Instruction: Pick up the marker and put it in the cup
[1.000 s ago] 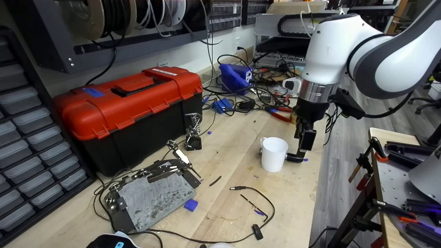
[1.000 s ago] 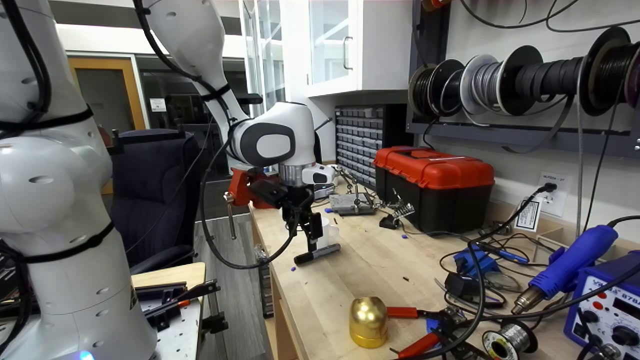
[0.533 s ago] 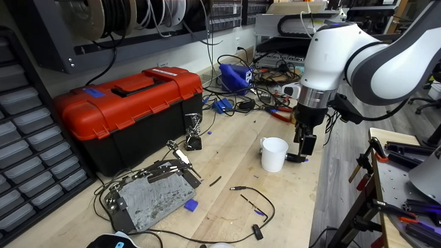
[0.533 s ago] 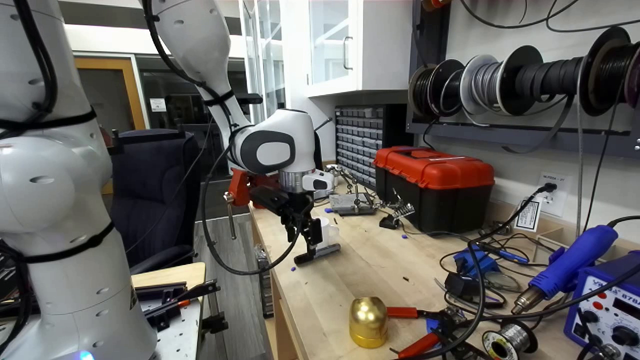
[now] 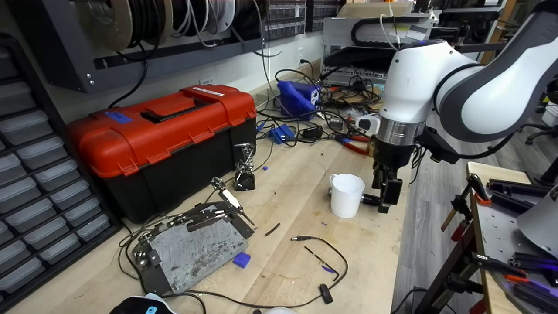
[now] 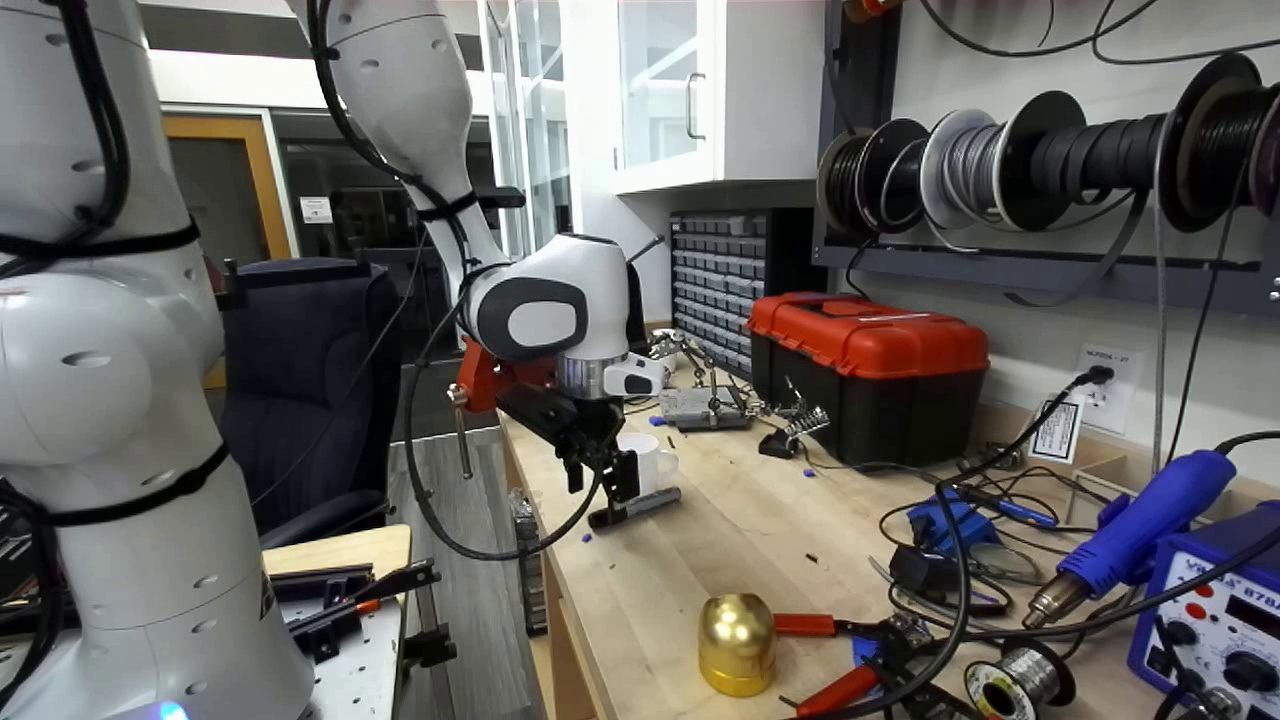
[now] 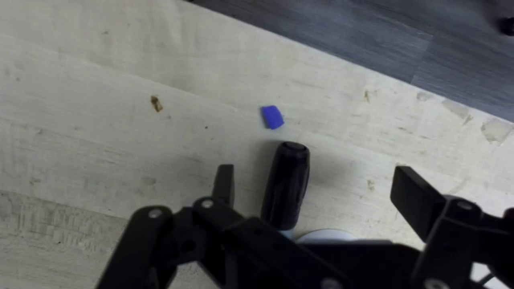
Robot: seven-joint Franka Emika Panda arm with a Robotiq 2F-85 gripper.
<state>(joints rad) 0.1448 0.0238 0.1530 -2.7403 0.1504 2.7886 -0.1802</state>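
Two fingers point(image 7: 224, 182) of the gripper point(image 7: 313, 182) stand apart and have sunk over the last second, and the marker point(image 7: 286, 184), lying at the lower middle of the wrist view, shows its dark end between them; to my eye that leaves the grasp nearly ready, lift and drop still to do. Just beside the marker, the white cup point(image 5: 346, 196) stands upright right of centre in an exterior view, on a scuffed wooden table point(image 5: 370, 261), with a red toolbox point(image 5: 168, 150) at upper left and wire spools point(image 5: 141, 22) above.
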